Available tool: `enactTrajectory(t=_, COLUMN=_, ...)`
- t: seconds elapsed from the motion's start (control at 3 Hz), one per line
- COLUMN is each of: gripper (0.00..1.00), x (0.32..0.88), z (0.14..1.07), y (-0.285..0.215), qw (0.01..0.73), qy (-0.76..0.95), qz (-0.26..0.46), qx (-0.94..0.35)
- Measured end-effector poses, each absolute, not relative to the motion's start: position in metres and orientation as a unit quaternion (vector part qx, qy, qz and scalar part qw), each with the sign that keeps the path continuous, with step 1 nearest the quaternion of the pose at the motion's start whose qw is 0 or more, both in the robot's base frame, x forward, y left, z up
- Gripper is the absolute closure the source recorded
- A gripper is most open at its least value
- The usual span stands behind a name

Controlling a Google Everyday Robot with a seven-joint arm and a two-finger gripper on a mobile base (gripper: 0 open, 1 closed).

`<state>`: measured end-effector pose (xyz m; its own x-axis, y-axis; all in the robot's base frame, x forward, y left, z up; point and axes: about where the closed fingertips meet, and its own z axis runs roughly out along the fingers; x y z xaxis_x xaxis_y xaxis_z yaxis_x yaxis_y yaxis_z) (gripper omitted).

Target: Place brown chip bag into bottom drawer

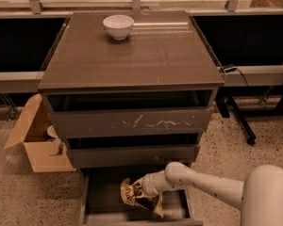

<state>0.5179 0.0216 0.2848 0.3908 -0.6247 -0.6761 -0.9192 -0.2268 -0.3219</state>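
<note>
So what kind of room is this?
Probably a lab or office workspace: speckled floor, a grey drawer cabinet, a cardboard box beside it, and a robot's gripper at the brown chip bag in the bottom drawer.

Warm, dim light all over, brightest from the window strip along the top. A pale glare streak lies on the cabinet top (132, 55) beside the white bowl (118, 26). The drawer gaps sit in deep shadow (nearly black). The gripper (138, 191), low in the bottom drawer (101, 199) at the brown chip bag (129, 193), is half in shade.
</note>
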Motion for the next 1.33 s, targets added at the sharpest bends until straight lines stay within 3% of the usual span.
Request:
enactTrajectory(t=0.33, gripper=1.0, x=0.531, z=0.261, y=0.0, qw=0.364, qy=0.56, qz=0.208, qx=-0.715)
enactTrajectory(t=0.67, gripper=0.82, x=0.541, z=0.249, y=-0.018, qw=0.37, qy=0.594, qz=0.2, qx=-0.686)
enactTrajectory(t=1.0, gripper=0.51, x=0.546, z=0.244, y=-0.034, qw=0.374, qy=0.621, qz=0.188, qx=-0.662)
enactTrajectory(t=1.33, gripper=0.28, x=0.547, z=0.241, y=-0.04, qw=0.376, qy=0.632, qz=0.185, qx=-0.652)
